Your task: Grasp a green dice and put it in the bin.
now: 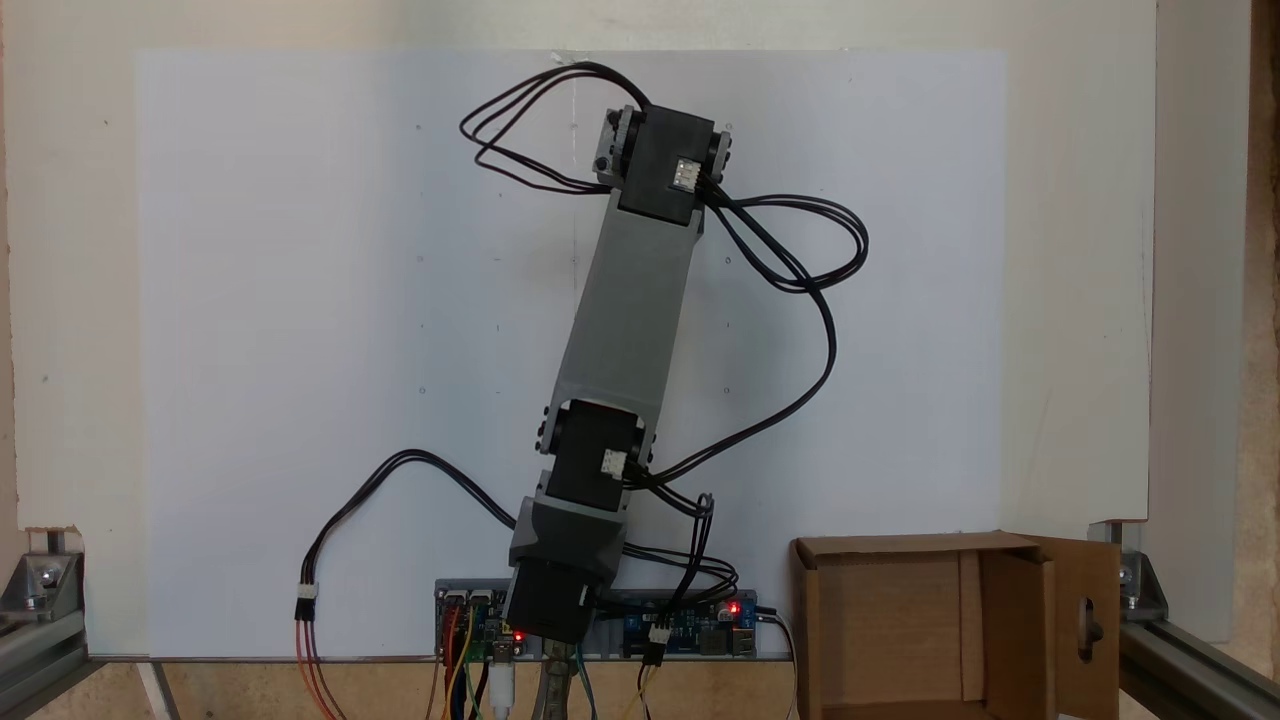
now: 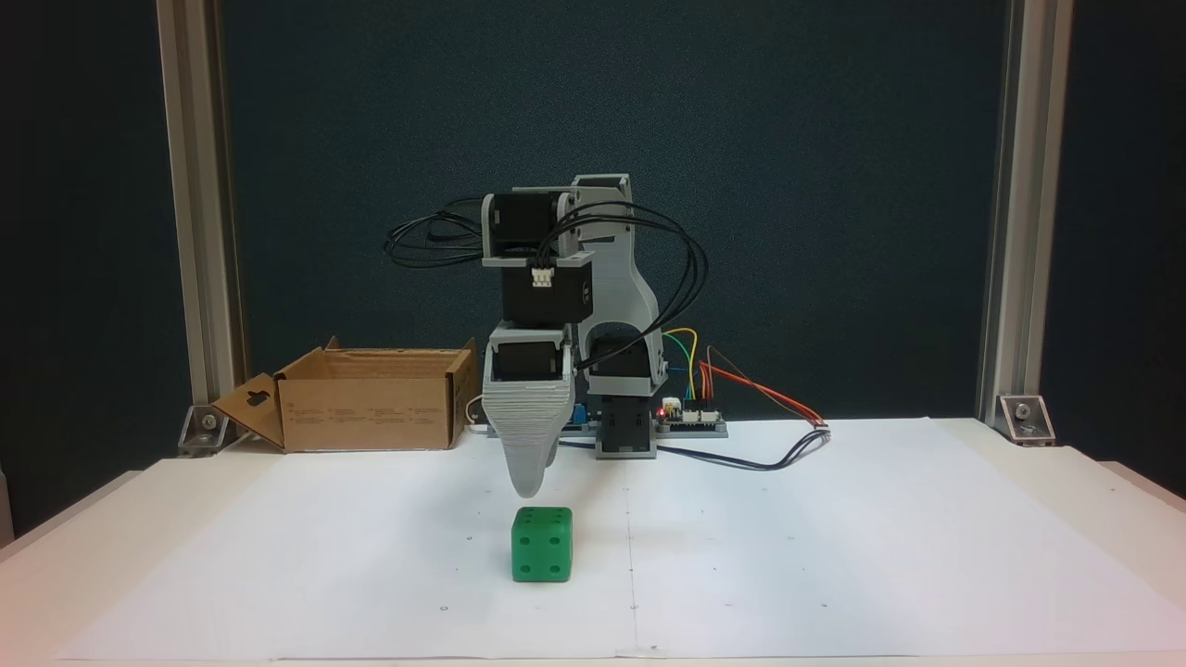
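Approach step by the look of it: grey ridged gripper hanging just above and behind the small bright green dice on the white-papered bench, jaw part open, next needing descent around it before the brown cardboard bin.
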Controlling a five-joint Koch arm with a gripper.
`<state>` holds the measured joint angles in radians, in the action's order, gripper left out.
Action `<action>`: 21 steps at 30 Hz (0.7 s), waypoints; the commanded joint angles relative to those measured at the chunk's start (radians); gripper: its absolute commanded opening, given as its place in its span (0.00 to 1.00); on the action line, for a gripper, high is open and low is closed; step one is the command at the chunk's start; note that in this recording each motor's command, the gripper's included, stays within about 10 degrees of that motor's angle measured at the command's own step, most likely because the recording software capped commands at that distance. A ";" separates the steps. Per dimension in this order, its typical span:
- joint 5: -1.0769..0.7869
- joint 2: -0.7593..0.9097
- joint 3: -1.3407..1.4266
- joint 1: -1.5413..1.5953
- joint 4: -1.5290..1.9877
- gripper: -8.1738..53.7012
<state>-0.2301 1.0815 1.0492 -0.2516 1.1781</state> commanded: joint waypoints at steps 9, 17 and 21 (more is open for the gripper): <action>0.046 0.011 0.046 -0.012 -0.054 0.84; 0.046 -0.014 0.077 -0.014 -0.091 0.84; 0.046 -0.035 0.083 -0.017 -0.109 0.84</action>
<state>-0.2301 1.0416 1.1505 -0.2623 1.0769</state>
